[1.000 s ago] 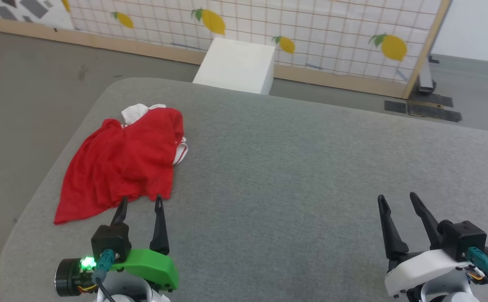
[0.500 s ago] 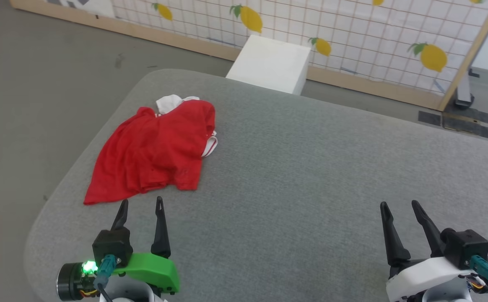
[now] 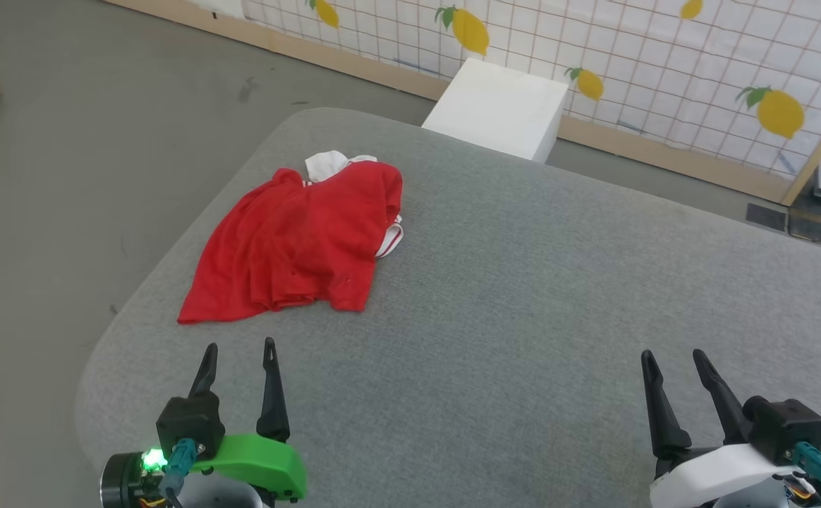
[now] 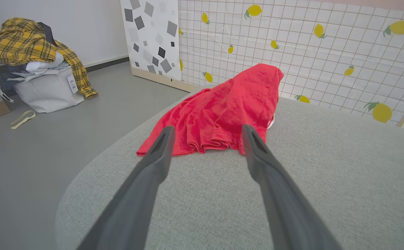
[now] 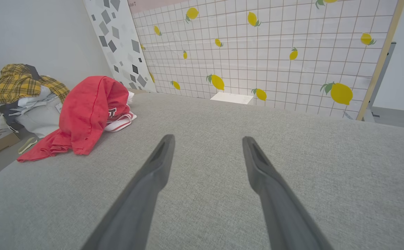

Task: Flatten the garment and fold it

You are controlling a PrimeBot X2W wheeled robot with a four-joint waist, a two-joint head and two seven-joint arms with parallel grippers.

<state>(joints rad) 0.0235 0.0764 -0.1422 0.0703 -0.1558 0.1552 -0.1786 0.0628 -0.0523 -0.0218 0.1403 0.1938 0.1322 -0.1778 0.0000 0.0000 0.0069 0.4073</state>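
Note:
The garment [image 3: 298, 247], a red T-shirt with white sleeves peeking out at its far side, lies crumpled in a heap near the far left corner of the grey padded table [image 3: 523, 296]. My left gripper [image 3: 240, 349] hovers open just short of its near hem, touching nothing. In the left wrist view the garment [image 4: 222, 111] rises as a red mound straight ahead of the open fingers. Far to the right, my right gripper [image 3: 673, 357] stands open over bare table. In the right wrist view the garment [image 5: 87, 111] sits at the left with a striped white sleeve under it.
A white box [image 3: 499, 109] stands on the floor behind the table, before a lemon-patterned grid screen [image 3: 664, 63]. A pile of clothes with a yellow plaid shirt [image 4: 32, 48] sits on the floor to the left. The table's rounded left edge is close to the garment.
The head camera has swung left and down, so the whole picture shifted right. Both grippers stay open and the garment lies as before.

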